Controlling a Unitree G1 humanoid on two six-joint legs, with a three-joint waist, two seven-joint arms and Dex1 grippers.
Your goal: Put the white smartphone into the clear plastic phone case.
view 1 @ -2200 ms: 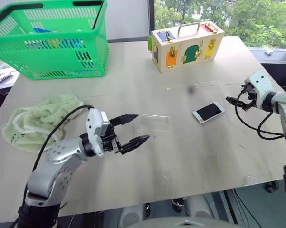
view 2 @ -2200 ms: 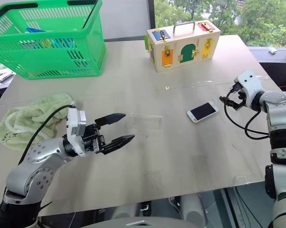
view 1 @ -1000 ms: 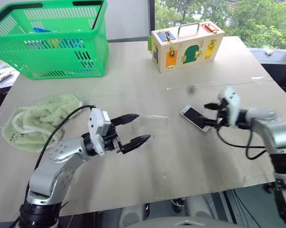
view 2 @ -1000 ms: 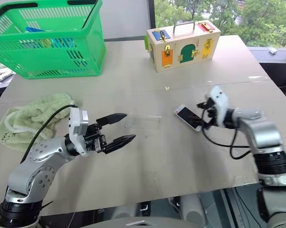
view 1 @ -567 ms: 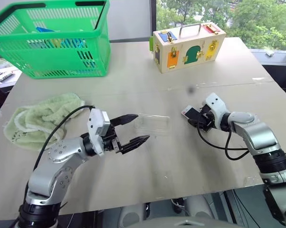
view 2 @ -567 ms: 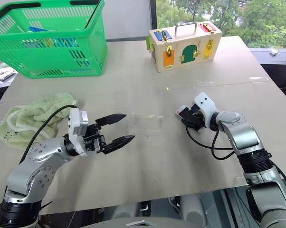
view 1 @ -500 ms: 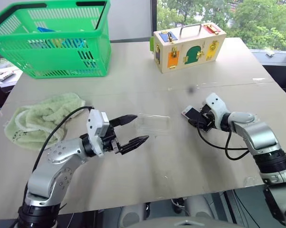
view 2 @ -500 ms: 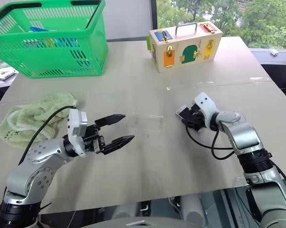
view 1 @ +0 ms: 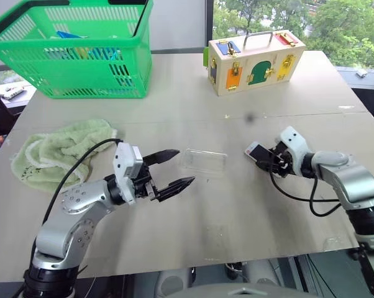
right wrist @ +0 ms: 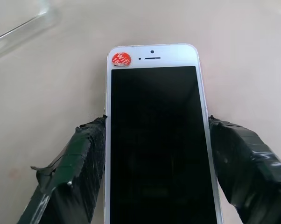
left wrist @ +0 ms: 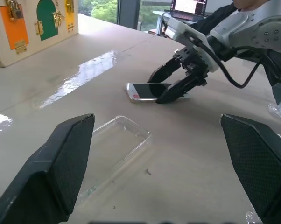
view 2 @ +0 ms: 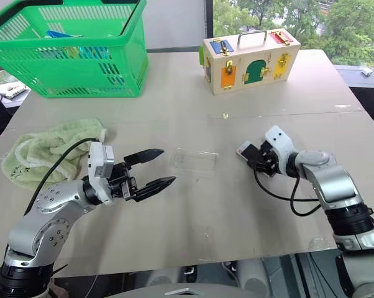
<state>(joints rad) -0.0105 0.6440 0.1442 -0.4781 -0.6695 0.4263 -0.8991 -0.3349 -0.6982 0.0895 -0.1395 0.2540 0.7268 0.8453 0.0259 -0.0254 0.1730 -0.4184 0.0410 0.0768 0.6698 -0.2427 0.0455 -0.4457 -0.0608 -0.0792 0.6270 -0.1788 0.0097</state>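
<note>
The white smartphone (right wrist: 154, 140) lies screen-up between the right gripper (right wrist: 157, 179) fingers.

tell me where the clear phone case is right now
In the left eye view the clear phone case lies flat on the table, centre, just beyond the left gripper and left of the white smartphone.

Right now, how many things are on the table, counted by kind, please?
Basket: 1, green basket
Towel: 1, green towel
Wooden box: 1, lock box
Phone: 1, white smartphone
Phone case: 1, clear plastic phone case
Total: 5
</note>
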